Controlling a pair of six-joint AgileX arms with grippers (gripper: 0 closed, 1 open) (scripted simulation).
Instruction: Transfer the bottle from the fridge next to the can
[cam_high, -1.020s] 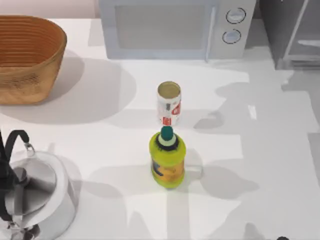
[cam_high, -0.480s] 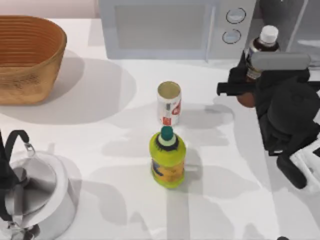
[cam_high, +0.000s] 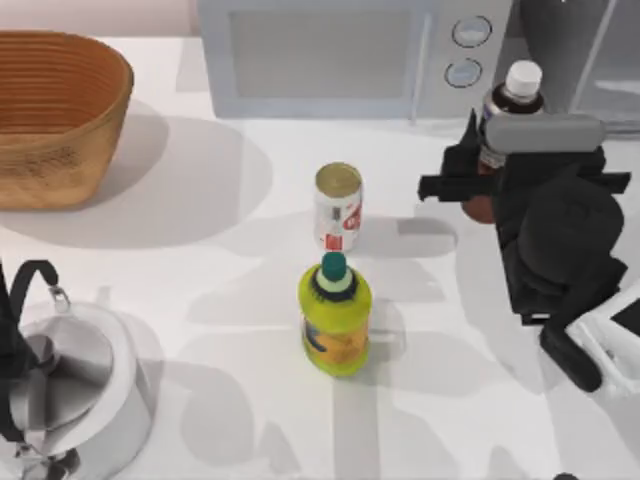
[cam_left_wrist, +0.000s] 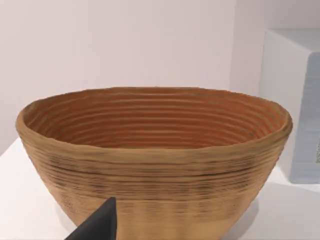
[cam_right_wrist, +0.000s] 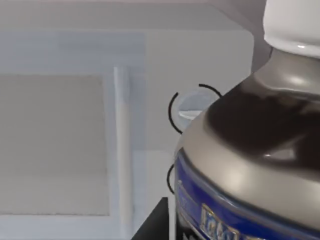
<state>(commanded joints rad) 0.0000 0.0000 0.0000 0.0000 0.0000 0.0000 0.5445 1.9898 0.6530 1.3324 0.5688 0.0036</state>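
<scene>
Two-finger right gripper: clamped around the slim dark reddish-brown bottle with a white cap, held at mid-body, at the table's right side.
Bottle position: carried upright in front of the white microwave with two round knobs, just clear of the grey boxy fridge with a pale-framed door, well apart from the can.
Bottle look: white cap on top, dark glossy shoulder, blue-edged label band seen close in the right wrist view; no tilt is noticed.
Small white can with red markings and a dull gold top: standing mid-table, just behind the stout yellow-green bottle with a teal cap.
Progress: the bottle is judged out of the fridge and in hand; the carry toward the can and the set-down beside it are left.
Left gripper: parked near the woven brown basket; finger state cannot be told.
Steel kettle with a black handle: untouched at the table's lower left.
</scene>
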